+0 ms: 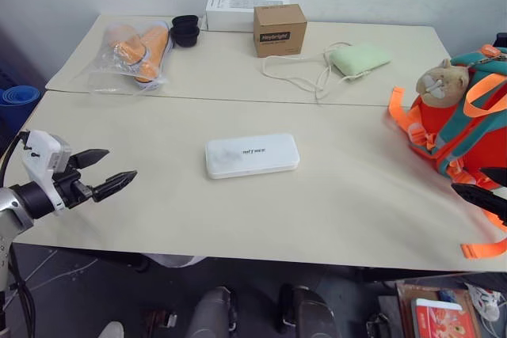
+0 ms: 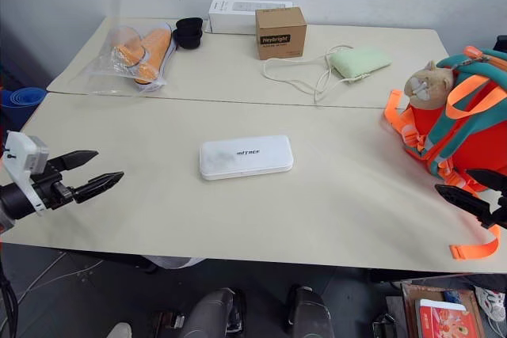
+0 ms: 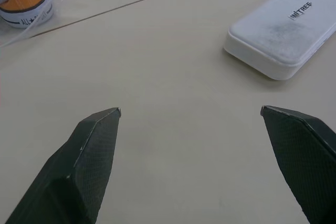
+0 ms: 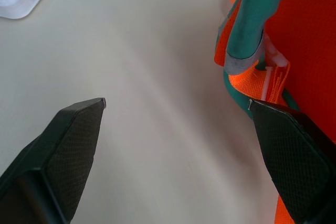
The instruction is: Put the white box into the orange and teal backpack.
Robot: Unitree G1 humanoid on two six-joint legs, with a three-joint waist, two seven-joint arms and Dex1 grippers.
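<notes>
While white box [image 1: 252,155] lies flat mid-table, left claw [image 1: 107,172] gapes wide near left edge, well apart; right claw [image 2: 469,192] wide beside backpack [image 2: 463,128].

orange and teal backpack [image 1: 475,128] cut by frame edge, carton print illegible

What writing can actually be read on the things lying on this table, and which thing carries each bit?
"INITREE": dark lettering on the lid of the white box.
"Heybright": black label on the brown cardboard cube.
Grey print on the long white carton: too small to read.
Black letters on the white band of the orange item in the plastic bag: only partly visible, not readable.
Red booklet below the table edge: print blurred.
</notes>
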